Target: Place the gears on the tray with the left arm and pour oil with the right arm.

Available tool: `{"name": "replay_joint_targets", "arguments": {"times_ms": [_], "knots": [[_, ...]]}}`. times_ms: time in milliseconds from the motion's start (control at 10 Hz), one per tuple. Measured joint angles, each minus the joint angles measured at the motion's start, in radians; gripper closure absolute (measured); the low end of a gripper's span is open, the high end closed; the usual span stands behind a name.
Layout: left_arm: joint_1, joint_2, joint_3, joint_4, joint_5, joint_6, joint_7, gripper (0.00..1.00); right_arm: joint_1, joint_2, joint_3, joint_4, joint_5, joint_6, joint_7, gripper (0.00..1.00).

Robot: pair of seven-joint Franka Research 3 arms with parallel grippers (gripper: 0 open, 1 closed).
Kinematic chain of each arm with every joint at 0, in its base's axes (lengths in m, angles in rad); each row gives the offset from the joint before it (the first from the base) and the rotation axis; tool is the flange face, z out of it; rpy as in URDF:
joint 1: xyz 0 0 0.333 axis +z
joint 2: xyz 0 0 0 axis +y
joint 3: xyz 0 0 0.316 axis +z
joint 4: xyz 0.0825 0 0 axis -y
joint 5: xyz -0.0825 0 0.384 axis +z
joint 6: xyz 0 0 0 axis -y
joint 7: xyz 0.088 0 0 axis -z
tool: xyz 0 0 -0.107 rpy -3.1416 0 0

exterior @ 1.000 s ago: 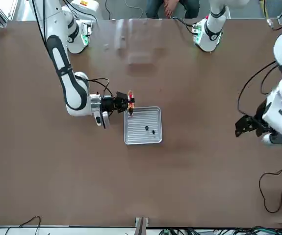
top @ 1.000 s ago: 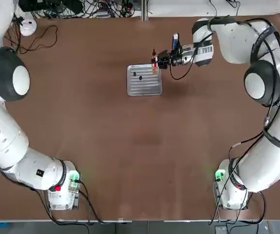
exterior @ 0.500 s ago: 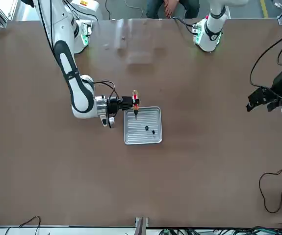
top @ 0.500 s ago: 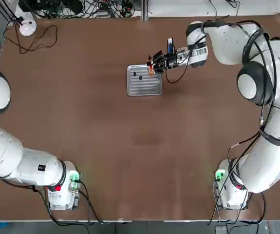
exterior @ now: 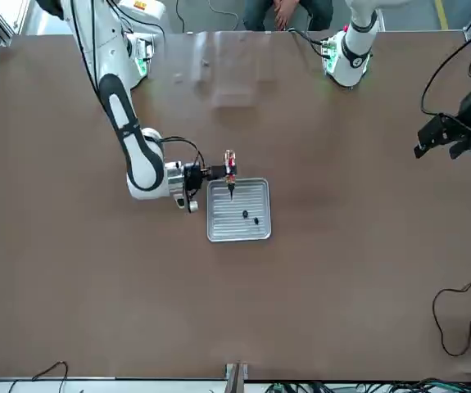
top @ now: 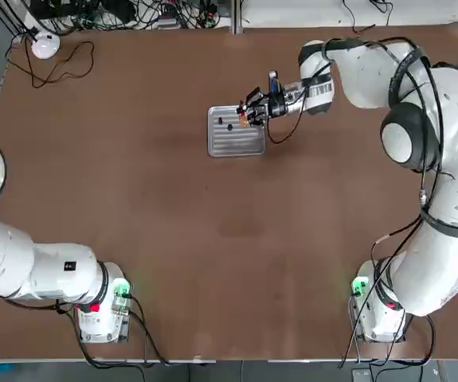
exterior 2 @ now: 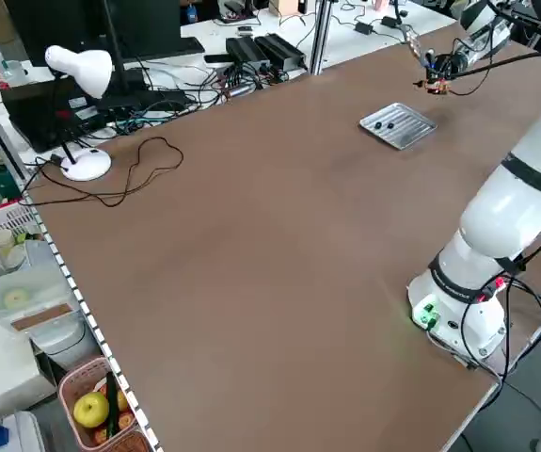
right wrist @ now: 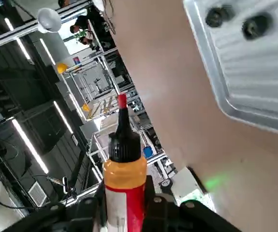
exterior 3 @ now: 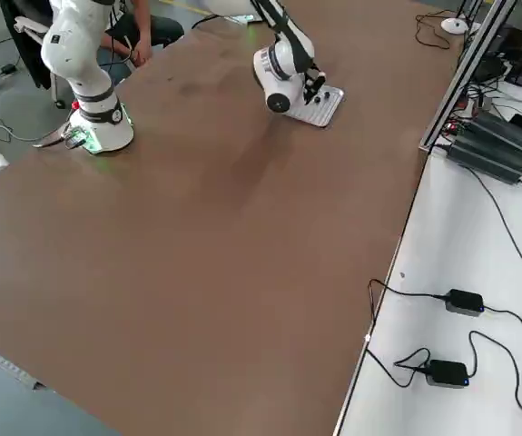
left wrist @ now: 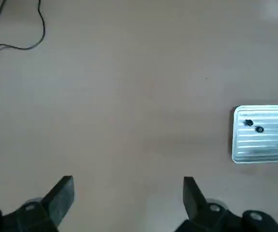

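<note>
The silvery ribbed tray (top: 236,135) lies on the brown table, far side of centre. Two small dark gears (exterior: 245,214) (exterior: 255,219) rest on it, also seen as gears (left wrist: 248,123) in the left wrist view. My right gripper (top: 254,107) is shut on the orange-red oil bottle (exterior: 230,166), held just above the tray's edge nearest that arm, its dark nozzle over the tray (right wrist: 255,72). In the right wrist view the oil bottle (right wrist: 124,179) stands between the fingers. My left gripper (left wrist: 126,193) hangs open and empty, high and well away from the tray, at the table's left side (exterior: 448,139).
A white desk lamp (top: 44,44) and its black cable (top: 69,60) lie at the far left corner. Cables and power units sit beyond the table's far edge. A person sits behind the robot's bases (exterior: 280,12).
The right gripper has carried the oil bottle a little toward the tray and tilted it over the edge. The left arm has drawn back toward its own side.
</note>
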Motion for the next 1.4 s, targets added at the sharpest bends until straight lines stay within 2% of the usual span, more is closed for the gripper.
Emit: {"name": "replay_joint_targets", "arguments": {"times_ms": [500,1200,1400], "knots": [[0.001,0.001,-0.002,0.0,0.011,-0.005,0.0,0.0,0.021,0.032,0.0,0.007,0.0,-0.002,0.178,0.7],[0.001,0.006,-0.002,0.0,0.011,-0.002,0.0,0.0,0.024,0.038,-0.002,0.027,-0.002,-0.002,0.203,0.7],[0.001,0.006,-0.003,0.0,0.011,0.004,0.0,0.0,0.015,0.037,-0.014,0.045,-0.059,-0.002,0.201,0.7]]}}
